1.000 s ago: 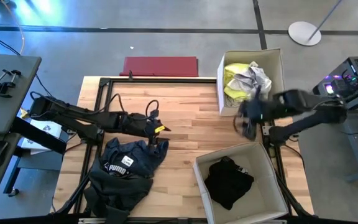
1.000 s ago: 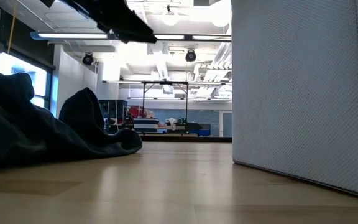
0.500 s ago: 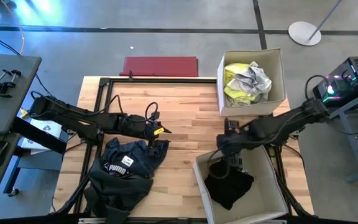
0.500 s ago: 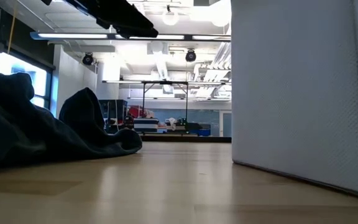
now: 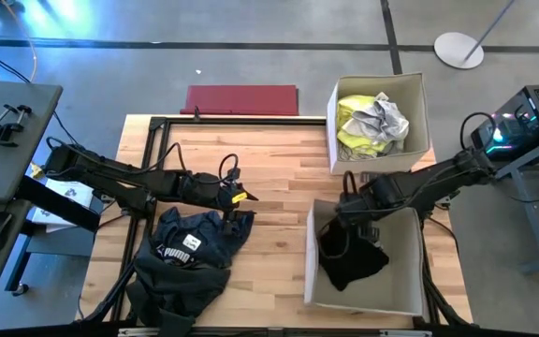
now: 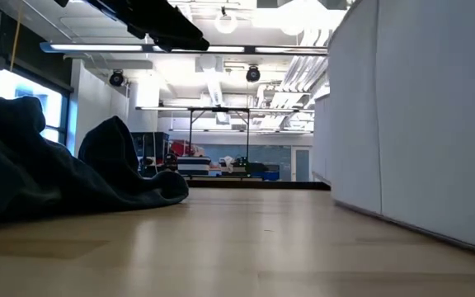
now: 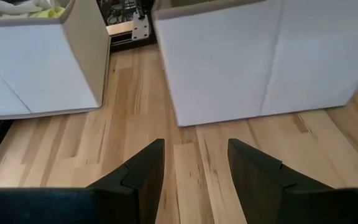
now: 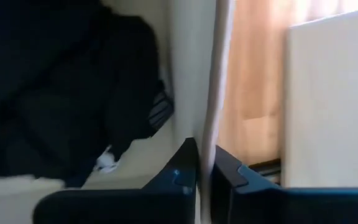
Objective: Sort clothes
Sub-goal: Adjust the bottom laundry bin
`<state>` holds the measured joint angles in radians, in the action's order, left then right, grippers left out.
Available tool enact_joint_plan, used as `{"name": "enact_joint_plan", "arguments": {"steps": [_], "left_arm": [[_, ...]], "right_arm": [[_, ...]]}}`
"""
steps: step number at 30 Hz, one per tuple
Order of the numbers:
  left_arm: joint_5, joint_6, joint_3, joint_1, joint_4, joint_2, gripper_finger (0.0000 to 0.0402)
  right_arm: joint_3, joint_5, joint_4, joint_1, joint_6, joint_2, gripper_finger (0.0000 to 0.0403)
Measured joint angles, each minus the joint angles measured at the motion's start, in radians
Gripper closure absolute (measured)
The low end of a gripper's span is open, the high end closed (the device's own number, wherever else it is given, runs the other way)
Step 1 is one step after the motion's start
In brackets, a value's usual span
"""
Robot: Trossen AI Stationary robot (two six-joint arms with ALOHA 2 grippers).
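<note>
On the left, my left end effector [image 5: 240,198] hangs over the bench [image 5: 279,168], fingers spread and holding nothing, just beyond the far right corner of the Puma top [image 5: 190,255]. The top lies crumpled at the near left of the bench. Its long axis runs diagonally from far right to near left, and its near end looks to spill past the bench edge. The white logo faces up and sits toward the left side.

To the right, the near box [image 5: 363,301] holds a black garment [image 5: 349,262], bunched toward its left wall. The far box [image 5: 421,112] holds the yellow piece [image 5: 352,131] and a grey-white one [image 5: 388,116].

My right end effector [image 5: 349,208] sits at the far left rim of the near box. The right wrist view shows its fingers [image 8: 185,165] pressed together on the thin box wall, not on cloth.

What worries me:
- Any pull on that wall could drag or tip the near box, buckle the card, or dump the black garment.
- The box could be shoved against the far box, which stands just beside it.
- If my left end effector comes down where it is, it may catch only a corner fold, and the weight at the near edge could slide the Puma top off the bench.
</note>
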<state>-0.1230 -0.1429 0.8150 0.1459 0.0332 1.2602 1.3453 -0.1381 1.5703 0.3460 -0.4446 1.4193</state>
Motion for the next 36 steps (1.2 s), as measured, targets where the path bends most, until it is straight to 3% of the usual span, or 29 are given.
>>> {"name": "enact_joint_plan", "arguments": {"steps": [5,9,15,27,36], "left_arm": [[0.0,0.007,0.0,0.0,0.005,0.0,0.0236],[0.0,0.008,0.0,0.0,0.007,0.0,0.0236],[0.0,0.011,0.0,0.0,0.004,0.0,0.0236],[0.0,0.011,0.0,0.0,-0.003,0.0,0.0236],[0.0,0.02,0.0,0.0,-0.039,0.0,0.0236]], "right_arm": [[0.0,0.115,-0.001,0.064,-0.037,-0.004,0.0395],[0.0,0.139,0.001,0.133,-0.075,-0.006,0.04],[0.0,0.085,0.003,0.198,-0.087,-0.006,0.0397],[-0.096,0.048,-0.003,0.216,0.117,-0.012,0.04],[-0.048,-0.05,0.0,0.216,0.187,-0.002,0.0399]]}}
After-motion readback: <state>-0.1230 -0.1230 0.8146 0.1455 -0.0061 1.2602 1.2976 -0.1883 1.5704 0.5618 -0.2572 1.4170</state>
